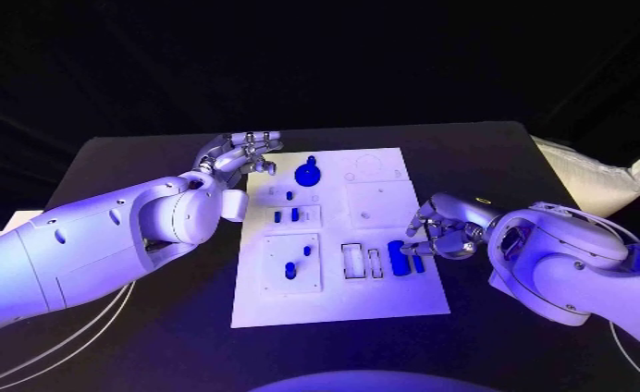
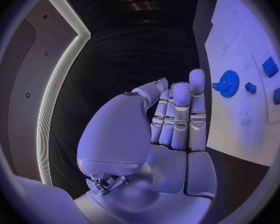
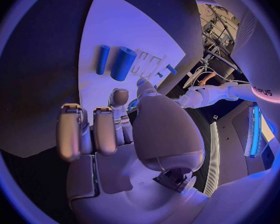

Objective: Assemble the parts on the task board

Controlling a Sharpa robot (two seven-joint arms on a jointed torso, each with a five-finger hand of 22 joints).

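**Both hands empty at the board's edges**

The white task board [image 1: 340,235] lies in the middle of the black table [image 1: 160,156]. The left hand [image 1: 244,153] hovers at the board's far left corner, its fingers [image 2: 180,115] straight and close together, holding nothing. Just beside it on the board sits a blue gear-shaped part [image 1: 310,173] (the left wrist view shows its toothed rim clearly [image 2: 228,83]).

The right hand [image 1: 443,230] sits at the board's right edge, fingers [image 3: 105,129] loosely curled but apart, with nothing between them. Next to its fingertips lie 2 blue parts side by side: a thick cylinder [image 1: 396,255] and a thinner rod [image 1: 417,263]; whether the fingertips touch them I cannot tell.

Further left on the board, 2 small blue pieces [image 1: 286,215] stand in an oblong plate, and 2 more [image 1: 296,261] sit in the larger square plate nearer the robot. A pair of narrow white slots [image 1: 362,262] lies just left of the cylinder.
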